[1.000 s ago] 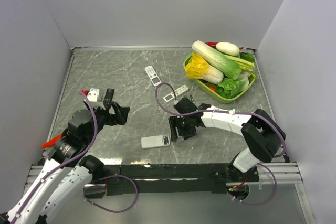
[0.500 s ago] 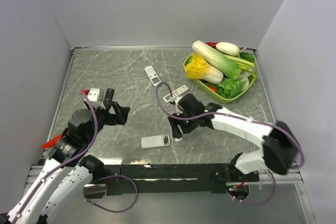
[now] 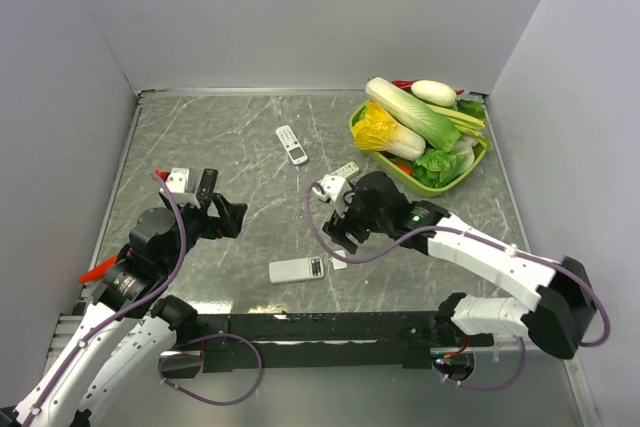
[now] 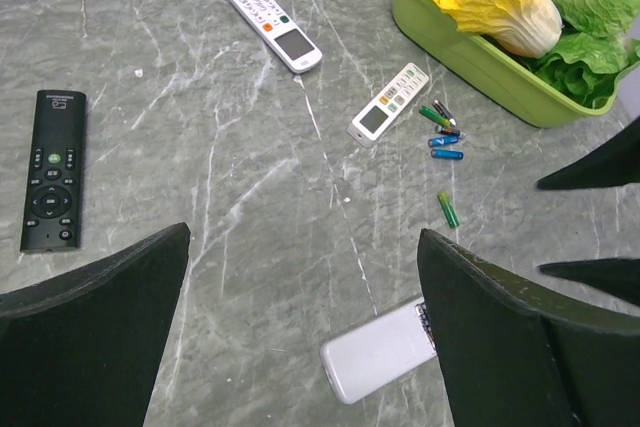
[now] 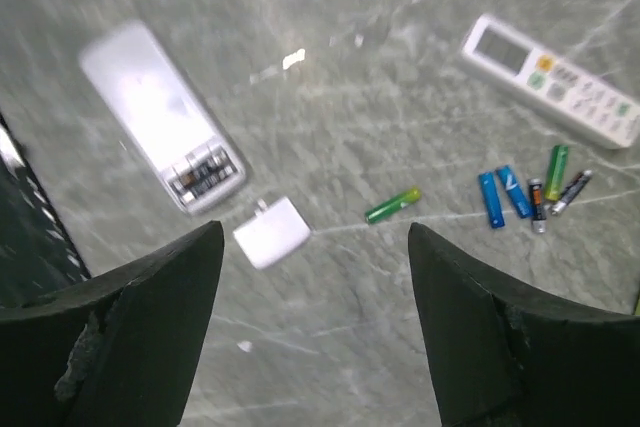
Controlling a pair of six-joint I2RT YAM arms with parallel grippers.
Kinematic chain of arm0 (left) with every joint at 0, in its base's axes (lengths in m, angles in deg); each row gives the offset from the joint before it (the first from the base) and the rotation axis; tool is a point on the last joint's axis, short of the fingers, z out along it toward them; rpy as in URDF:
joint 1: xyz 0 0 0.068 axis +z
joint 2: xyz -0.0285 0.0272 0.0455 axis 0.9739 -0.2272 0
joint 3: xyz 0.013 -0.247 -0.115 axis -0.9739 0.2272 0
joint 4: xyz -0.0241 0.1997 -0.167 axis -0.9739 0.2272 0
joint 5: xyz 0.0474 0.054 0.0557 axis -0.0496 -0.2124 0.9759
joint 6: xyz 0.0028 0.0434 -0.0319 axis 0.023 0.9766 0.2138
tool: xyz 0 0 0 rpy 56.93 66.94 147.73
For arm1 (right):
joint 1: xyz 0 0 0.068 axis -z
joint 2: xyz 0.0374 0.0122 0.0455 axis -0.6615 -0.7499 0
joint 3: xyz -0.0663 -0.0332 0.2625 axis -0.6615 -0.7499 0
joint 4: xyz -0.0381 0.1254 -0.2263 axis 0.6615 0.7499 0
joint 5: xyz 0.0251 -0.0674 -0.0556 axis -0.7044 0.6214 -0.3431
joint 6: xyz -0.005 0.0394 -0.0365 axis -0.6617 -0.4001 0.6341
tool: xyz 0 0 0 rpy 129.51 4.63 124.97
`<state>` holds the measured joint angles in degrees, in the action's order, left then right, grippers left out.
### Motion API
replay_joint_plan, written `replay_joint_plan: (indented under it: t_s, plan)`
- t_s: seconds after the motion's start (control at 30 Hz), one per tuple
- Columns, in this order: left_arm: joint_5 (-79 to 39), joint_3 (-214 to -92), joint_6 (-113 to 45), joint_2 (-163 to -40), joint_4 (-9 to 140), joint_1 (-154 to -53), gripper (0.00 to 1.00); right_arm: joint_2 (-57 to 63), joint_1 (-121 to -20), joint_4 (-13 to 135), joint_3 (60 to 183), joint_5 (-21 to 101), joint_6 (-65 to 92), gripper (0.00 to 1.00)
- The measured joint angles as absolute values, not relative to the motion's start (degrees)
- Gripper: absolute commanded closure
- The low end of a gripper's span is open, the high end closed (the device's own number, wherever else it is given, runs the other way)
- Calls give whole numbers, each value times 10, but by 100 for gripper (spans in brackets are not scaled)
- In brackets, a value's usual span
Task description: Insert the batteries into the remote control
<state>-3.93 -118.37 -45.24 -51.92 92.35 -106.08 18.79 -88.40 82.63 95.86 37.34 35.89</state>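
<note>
Both claws spread wide and empty, cells lying loose on the bench [image 3: 200,137].
Top view: left claw [image 3: 226,215] hangs well left of the open remote [image 3: 296,269], right claw [image 3: 338,232] just above and beyond it. Left wrist: the batteries [image 4: 440,132] lie clustered beyond the open remote, one green cell [image 4: 448,209] nearer it. Right wrist: that green cell sits right of the open remote, past its loose cover [image 5: 272,232]. Light, hard, slick and likely to roll, I'd say, so pinch it across mid-barrel.
</note>
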Motion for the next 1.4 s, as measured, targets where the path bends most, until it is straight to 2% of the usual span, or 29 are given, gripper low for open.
replay_joint_plan:
  t_s: [0.27,0.6,1.17,1.4]
  plan:
    - [-26,-1183,-453,-519,926,-1059,1,146,-874,817,888,311,480,19]
    - [-21,-1183,-454,-523,928,-1057,1,31,-843,838,894,277,567,6]
    - [-11,-1184,-455,-518,929,-1048,1,-32,-863,842,910,284,614,7]
    - [-11,-1184,-455,-518,930,-1047,1,-55,-868,855,933,279,627,16]
